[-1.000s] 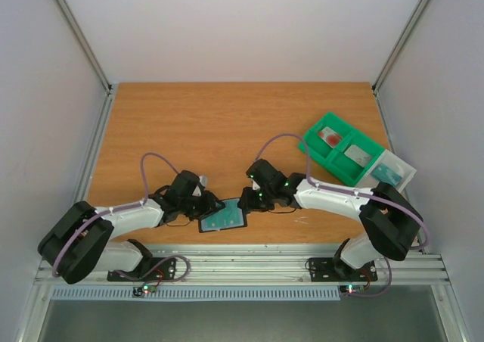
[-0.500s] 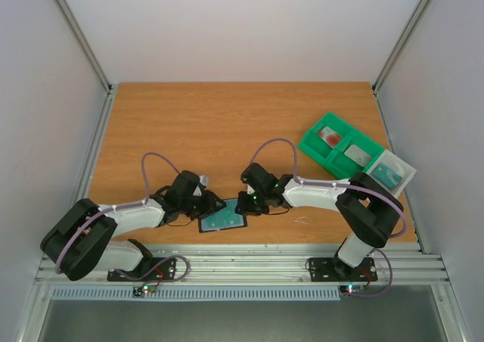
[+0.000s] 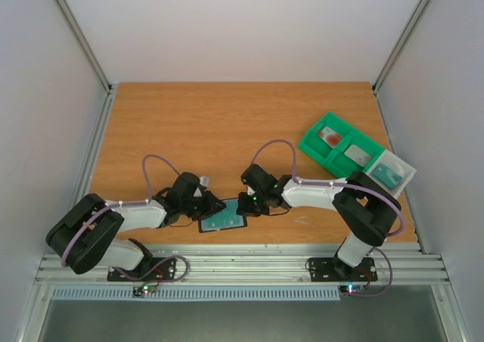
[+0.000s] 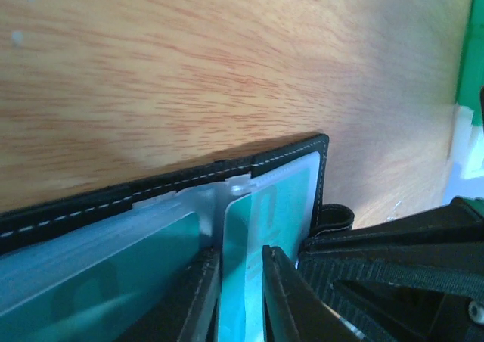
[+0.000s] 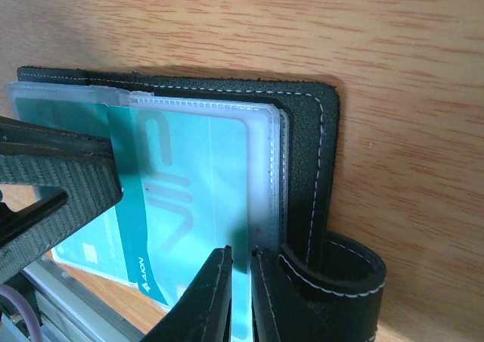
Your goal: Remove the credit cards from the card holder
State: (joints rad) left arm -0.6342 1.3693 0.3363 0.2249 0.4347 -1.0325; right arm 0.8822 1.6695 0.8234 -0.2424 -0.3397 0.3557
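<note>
The card holder (image 3: 223, 219) lies open near the table's front edge, black with white stitching (image 4: 151, 191) and a snap tab (image 5: 340, 274). Clear plastic sleeves inside it hold teal cards (image 5: 189, 183). My left gripper (image 3: 214, 206) comes in from the left. Its fingers stand narrow around one upright sleeve leaf with a teal card (image 4: 249, 213), gripper (image 4: 240, 255) closing on it. From the right, my right gripper (image 3: 243, 203) pinches the sleeve's outer edge (image 5: 261, 175) beside the tab, gripper (image 5: 242, 253) nearly closed. A pale grey credit card (image 3: 355, 154) lies in the tray.
A green compartment tray (image 3: 314, 141) stands at the right with a red item (image 3: 330, 136) in one compartment. A teal item on a white sheet (image 3: 389, 172) lies just beyond it. The metal rail (image 3: 242, 262) runs close below the card holder.
Both pairs of jaws have narrowed onto the sleeves. The right arm's elbow has swung inward and its gripper has lowered onto the card holder. The left arm shifted slightly right.
</note>
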